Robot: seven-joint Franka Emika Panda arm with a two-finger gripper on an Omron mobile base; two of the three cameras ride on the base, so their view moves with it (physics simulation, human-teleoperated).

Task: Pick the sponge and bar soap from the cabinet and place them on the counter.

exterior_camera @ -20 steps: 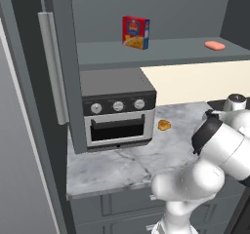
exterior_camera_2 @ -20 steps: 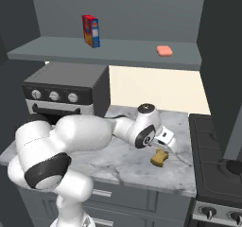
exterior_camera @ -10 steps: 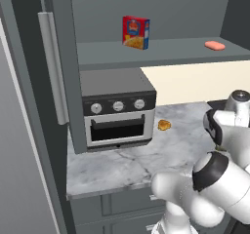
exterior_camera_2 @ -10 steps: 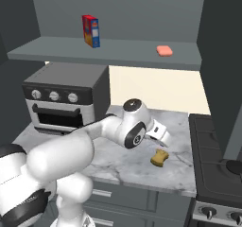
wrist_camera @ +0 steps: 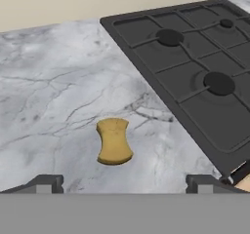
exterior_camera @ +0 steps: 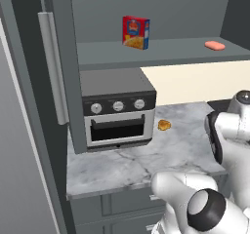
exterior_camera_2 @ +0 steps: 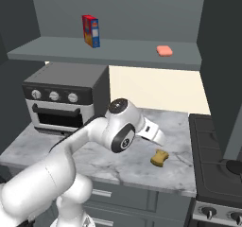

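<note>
1. Risk: bar soap (exterior_camera_2: pixel 164 50) sits far right on cabinet shelf (exterior_camera_2: pixel 56 48), above my arm; as I reach up I could clip the shelf edge or knock the red box (exterior_camera_2: pixel 90 30).
2. Sponge (wrist_camera: pixel 114 141) lies on counter (wrist_camera: pixel 53 87), near the stove (wrist_camera: pixel 195 72), done I'd say.
3. Gripper (wrist_camera: pixel 125 183) spread fully, empty, hanging above the sponge, not touching it.

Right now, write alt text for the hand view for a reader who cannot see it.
A tan-yellow sponge lies flat on the white-grey marble counter, just ahead of the open pincer, whose two dark fingertips stand wide apart, touching nothing. A black stovetop with round burners adjoins the counter to the right.
</note>
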